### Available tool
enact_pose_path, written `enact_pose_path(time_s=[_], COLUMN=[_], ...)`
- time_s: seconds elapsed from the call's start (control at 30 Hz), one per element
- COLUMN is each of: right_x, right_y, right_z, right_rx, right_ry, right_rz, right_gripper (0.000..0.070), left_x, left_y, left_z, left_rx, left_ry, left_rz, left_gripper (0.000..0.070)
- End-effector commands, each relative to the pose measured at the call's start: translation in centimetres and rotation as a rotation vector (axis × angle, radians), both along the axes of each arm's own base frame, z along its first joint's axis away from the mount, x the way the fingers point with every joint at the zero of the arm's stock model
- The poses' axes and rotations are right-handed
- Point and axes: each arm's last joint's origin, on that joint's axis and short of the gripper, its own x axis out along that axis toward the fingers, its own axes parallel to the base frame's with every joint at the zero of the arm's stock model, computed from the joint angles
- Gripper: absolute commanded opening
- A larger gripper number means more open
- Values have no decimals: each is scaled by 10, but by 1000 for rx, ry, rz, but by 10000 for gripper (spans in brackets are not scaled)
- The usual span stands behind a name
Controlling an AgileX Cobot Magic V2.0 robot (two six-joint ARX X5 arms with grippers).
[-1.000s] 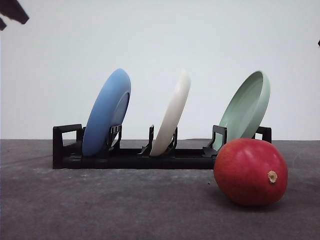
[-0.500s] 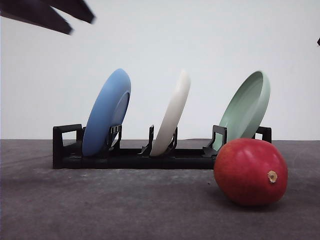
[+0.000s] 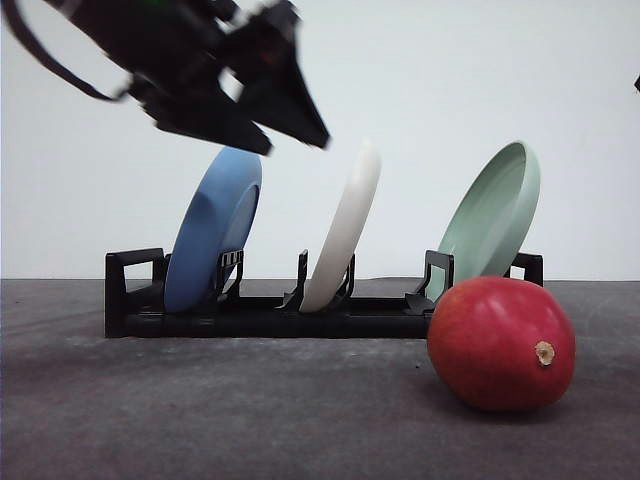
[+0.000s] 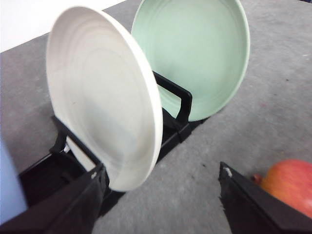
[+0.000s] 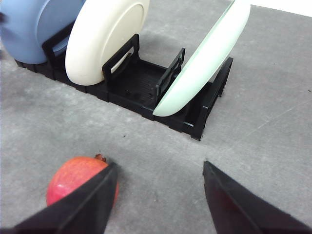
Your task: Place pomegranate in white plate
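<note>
The white plate [image 3: 345,230] stands on edge in the middle slot of a black rack [image 3: 270,315], leaning between a blue plate [image 3: 213,225] and a pale green plate [image 3: 490,220], so it must come out before it can hold anything. The pomegranate [image 3: 501,343] rests on the tabletop [image 3: 200,410] just in front of the rack's green-plate end. The left gripper [image 4: 161,195], fingers apart and empty, faces the white plate, with open tabletop below. The right gripper [image 5: 158,195], also spread and empty, hovers beside the pomegranate.

Lab bench: bare white backdrop [image 3: 500,70]; grey tabletop [image 3: 250,420]
</note>
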Motion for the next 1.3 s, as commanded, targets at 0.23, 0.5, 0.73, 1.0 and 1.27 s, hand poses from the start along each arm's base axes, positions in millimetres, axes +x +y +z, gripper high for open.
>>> enact_pose_path(time_s=[0.23,0.5,0.73,1.0,1.27], right_x=[0,0,0,0,0], right_y=[1,1,1,1,1], right_z=[5,5,5,5,5], right_rx=[1,1,1,1,1], right_ry=[-21,-22,-21,-22,-22], right_rz=[6,6,6,6,6], right_gripper=[356,356,356,356,356], left_x=[28,55,61,60,58], left_y=[-42,-66,-74,-72,-71], left_z=[-13,-27,-33,-28,-23], left_rx=[12,30,36,1,-54], left_ry=[-8,1,12,33,67], left_rz=[18,74,75,92,119], left_gripper=[430,430,376,90,12])
